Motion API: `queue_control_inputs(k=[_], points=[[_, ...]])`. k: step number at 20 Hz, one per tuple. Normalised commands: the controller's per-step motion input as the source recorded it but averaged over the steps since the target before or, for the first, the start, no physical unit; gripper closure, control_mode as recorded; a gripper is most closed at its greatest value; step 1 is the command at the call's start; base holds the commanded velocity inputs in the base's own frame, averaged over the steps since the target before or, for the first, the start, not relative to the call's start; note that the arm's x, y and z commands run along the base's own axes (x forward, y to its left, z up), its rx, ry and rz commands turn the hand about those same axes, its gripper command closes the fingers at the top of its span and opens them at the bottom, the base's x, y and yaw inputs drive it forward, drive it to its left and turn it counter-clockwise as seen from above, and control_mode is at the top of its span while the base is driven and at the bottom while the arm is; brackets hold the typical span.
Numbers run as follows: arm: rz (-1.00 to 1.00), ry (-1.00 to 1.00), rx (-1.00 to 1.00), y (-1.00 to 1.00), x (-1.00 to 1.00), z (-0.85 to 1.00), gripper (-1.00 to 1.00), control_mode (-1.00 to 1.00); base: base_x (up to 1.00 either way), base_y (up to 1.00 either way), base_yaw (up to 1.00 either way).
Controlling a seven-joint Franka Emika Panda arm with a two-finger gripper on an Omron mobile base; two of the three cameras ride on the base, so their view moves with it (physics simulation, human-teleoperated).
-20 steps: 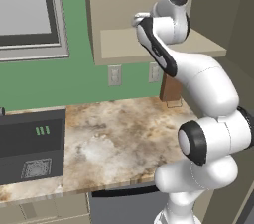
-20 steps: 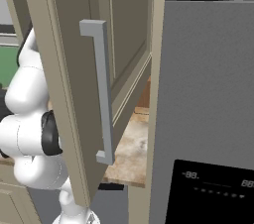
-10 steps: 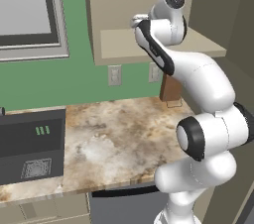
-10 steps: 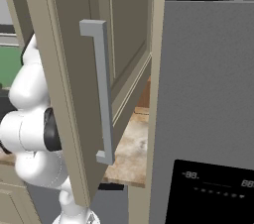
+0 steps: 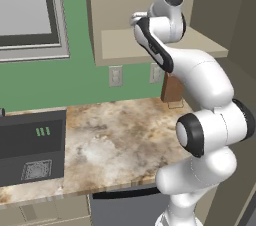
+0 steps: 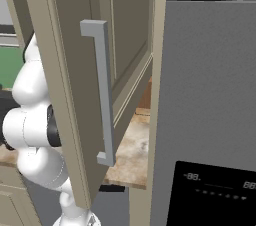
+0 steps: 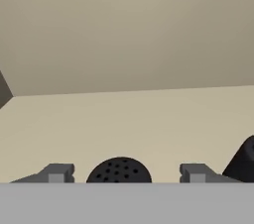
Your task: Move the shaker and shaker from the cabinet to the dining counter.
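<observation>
Black shaker [image 7: 119,170] sits on the cabinet shelf [image 7: 129,124] between the fingers of the hand [image 7: 126,173], which has begun narrowing from wide but is not yet gripping; second shaker [image 7: 243,161] stands beside.

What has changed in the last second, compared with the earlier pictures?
Little that shows. The arm leans slightly further into the cabinet. The hand straddles a shaker, not gripping it. The cabinet door remains open, and the worktop is unchanged.
</observation>
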Motion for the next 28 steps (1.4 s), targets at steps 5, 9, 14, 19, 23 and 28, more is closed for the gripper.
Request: queue_control_inputs(k=[5, 9, 14, 19, 23, 28], points=[[0.00, 0.01, 0.00, 0.07, -0.02, -0.04, 1.00, -1.00, 0.00, 0.00, 0.00], [0.00, 0.01, 0.00, 0.01, 0.00, 0.00, 1.00, -1.00, 0.00, 0.00, 0.00], [0.00, -0.02, 0.00, 0.00, -0.19, 0.00, 1.00, -1.00, 0.00, 0.00, 0.00], [0.00, -0.12, -0.01, 0.00, -0.69, 0.01, 1.00, -1.00, 0.00, 0.00, 0.00], [0.00, -0.09, 0.00, 0.00, -0.83, 0.01, 1.00, -1.00, 0.00, 0.00, 0.00], [0.00, -0.02, 0.00, 0.00, -0.86, 0.14, 1.00, -1.00, 0.00, 0.00, 0.00]])
